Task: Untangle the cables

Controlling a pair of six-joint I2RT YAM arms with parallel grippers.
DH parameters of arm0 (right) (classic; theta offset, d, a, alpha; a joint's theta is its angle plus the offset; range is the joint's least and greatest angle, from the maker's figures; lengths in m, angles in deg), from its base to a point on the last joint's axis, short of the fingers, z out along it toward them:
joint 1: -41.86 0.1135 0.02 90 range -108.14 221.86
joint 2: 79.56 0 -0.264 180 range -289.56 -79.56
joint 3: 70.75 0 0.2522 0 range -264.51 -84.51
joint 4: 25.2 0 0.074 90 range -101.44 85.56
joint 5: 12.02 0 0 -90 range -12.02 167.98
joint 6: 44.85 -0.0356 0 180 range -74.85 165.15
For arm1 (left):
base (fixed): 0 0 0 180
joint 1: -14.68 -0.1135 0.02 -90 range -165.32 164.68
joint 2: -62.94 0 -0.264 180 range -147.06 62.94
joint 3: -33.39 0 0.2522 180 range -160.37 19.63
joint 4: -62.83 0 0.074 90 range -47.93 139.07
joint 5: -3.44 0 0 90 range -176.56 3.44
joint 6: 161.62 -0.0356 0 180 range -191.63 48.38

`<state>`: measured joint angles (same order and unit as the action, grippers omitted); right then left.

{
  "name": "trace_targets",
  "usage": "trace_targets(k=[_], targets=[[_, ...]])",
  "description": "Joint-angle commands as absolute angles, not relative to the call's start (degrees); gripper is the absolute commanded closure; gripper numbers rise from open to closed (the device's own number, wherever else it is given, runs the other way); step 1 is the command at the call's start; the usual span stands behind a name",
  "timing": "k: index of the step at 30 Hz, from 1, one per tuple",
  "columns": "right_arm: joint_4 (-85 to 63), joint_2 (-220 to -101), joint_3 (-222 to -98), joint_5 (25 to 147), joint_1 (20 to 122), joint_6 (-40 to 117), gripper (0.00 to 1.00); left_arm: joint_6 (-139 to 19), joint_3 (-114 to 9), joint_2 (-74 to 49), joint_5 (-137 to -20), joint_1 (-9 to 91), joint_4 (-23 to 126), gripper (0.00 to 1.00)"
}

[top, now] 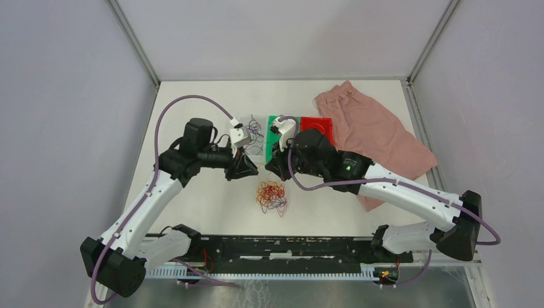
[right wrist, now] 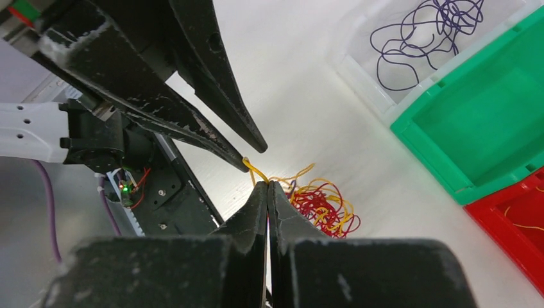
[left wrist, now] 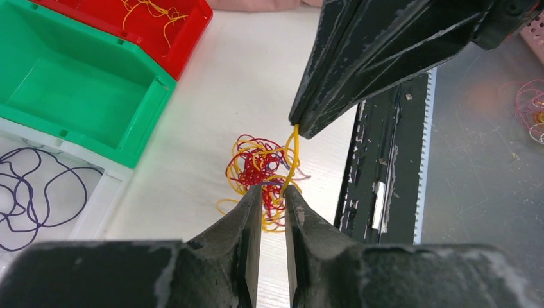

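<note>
The cables (top: 271,194) lie as a tangle of red, orange-yellow and a little purple strand on the table between both arms, also seen as the tangle (left wrist: 260,167) and the tangle (right wrist: 324,205). My right gripper (right wrist: 266,184) is shut on one yellow cable (left wrist: 294,154), lifted above the heap. That strand runs down from the right gripper (left wrist: 296,126) to the tips of my left gripper (left wrist: 274,189). The left jaws stand a narrow gap apart around the strand. In the right wrist view the left gripper (right wrist: 255,157) meets the same strand.
A white bin (left wrist: 102,199) holds loose purple cable (left wrist: 38,186). Beside it stand a green bin (left wrist: 77,90) and a red bin (left wrist: 192,25) with yellow strands. A pink cloth (top: 378,128) lies at the back right. The black base rail (top: 289,247) runs along the near edge.
</note>
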<state>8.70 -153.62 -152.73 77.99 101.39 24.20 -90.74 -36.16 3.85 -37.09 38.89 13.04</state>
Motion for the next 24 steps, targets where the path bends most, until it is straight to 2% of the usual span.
trace_targets(k=[1, 4, 8, 12, 15, 24], targets=[[7.10, -151.41, -153.05, 79.55, 101.83, 21.12, 1.00, -89.11, -36.04, 3.76, -36.47, 39.27, 17.39, 0.72], [7.78, -151.56, -153.06, 79.91, 101.91, 20.31, 1.00, -88.24, -36.43, 3.73, -35.63, 39.63, 17.47, 0.67], [7.90, -151.34, -153.25, 81.05, 101.96, 19.53, 1.00, -88.93, -36.38, 4.45, -33.64, 39.74, 16.94, 0.51], [9.44, -152.28, -154.67, 82.06, 101.92, 16.64, 1.00, -88.36, -35.95, 4.46, -31.36, 40.77, 16.40, 0.50], [9.19, -151.82, -154.41, 83.87, 101.96, 14.41, 1.00, -90.03, -35.02, 4.30, -32.87, 41.36, 15.64, 0.54], [9.93, -151.66, -155.22, 88.44, 101.97, 11.19, 1.00, -87.52, -33.18, 4.24, -43.62, 41.49, 22.61, 0.85]])
